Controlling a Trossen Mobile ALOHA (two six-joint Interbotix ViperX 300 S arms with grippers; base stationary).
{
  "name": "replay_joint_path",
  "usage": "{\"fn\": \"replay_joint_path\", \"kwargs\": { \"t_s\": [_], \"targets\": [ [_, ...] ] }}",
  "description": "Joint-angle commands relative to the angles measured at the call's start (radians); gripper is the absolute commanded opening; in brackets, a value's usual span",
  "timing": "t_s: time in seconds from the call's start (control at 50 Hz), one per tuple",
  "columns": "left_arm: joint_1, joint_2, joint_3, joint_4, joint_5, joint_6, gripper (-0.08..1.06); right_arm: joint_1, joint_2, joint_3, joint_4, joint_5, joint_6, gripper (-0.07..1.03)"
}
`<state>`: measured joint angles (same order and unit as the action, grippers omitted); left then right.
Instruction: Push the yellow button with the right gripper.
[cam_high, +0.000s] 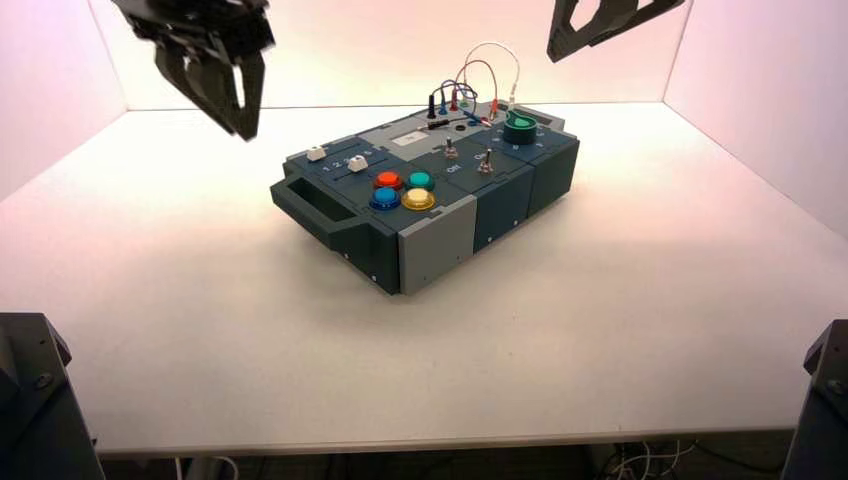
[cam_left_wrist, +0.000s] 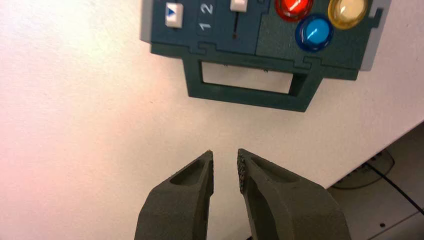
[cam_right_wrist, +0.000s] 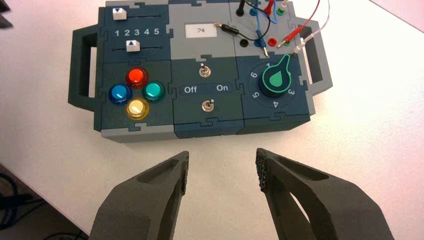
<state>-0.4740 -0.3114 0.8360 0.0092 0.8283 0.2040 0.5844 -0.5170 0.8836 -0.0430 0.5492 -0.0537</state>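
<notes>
Yellow domed push button (cam_high: 418, 198), six o'clock from the green one (cam_high: 420, 181), looks slick and springy; press its crown, no grasp needed. Switch lettering (cam_right_wrist: 206, 89) reads "Off", "On"; white label (cam_right_wrist: 201, 30), "74". Right gripper (cam_right_wrist: 222, 152), jaws wide and empty, hangs toward one o'clock; left gripper (cam_left_wrist: 226, 151) moves, about half open, at ten.

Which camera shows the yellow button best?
The right wrist view: the yellow button appears whole there, with all three neighbouring buttons. The high view shows it smaller, at a slant; the left wrist view has it near the picture's edge.
</notes>
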Motion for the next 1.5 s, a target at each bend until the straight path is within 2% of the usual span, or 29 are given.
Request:
{"fn": "replay_joint_path", "kwargs": {
  "t_s": [0.02, 0.06, 0.08, 0.1, 0.16, 0.52, 0.68, 1.16, 1.5],
  "targets": [
    [0.054, -0.061, -0.023, 0.005, -0.015, -0.011, 0.41, 0.002, 0.026, -0.054, 0.021, 0.005, 0.002, 0.62],
    [0.072, -0.081, -0.021, 0.005, -0.025, -0.014, 0.48, 0.003, 0.041, -0.069, 0.028, 0.015, 0.002, 0.59],
    [0.072, -0.081, -0.021, 0.005, -0.025, -0.014, 0.48, 0.003, 0.041, -0.069, 0.028, 0.015, 0.002, 0.59],
    [0.087, -0.101, -0.020, 0.003, -0.034, -0.015, 0.55, 0.012, 0.067, -0.092, 0.026, 0.037, 0.002, 0.55],
    [0.100, -0.129, -0.014, 0.003, -0.046, -0.015, 0.59, 0.026, 0.103, -0.126, 0.028, 0.063, 0.002, 0.50],
    [0.112, -0.235, 0.025, 0.005, -0.109, -0.009, 0.59, 0.202, 0.368, -0.314, 0.026, 0.172, -0.002, 0.16],
    [0.112, -0.232, 0.020, 0.003, -0.110, -0.011, 0.59, 0.218, 0.437, -0.353, 0.029, 0.176, 0.002, 0.01],
    [0.112, -0.259, 0.026, 0.003, -0.117, -0.011, 0.59, 0.216, 0.611, -0.439, 0.029, 0.175, 0.002, -0.02],
    [0.112, -0.258, 0.026, 0.003, -0.117, -0.011, 0.59, 0.216, 0.696, -0.462, 0.031, 0.175, 0.002, -0.02]
  ]
}}
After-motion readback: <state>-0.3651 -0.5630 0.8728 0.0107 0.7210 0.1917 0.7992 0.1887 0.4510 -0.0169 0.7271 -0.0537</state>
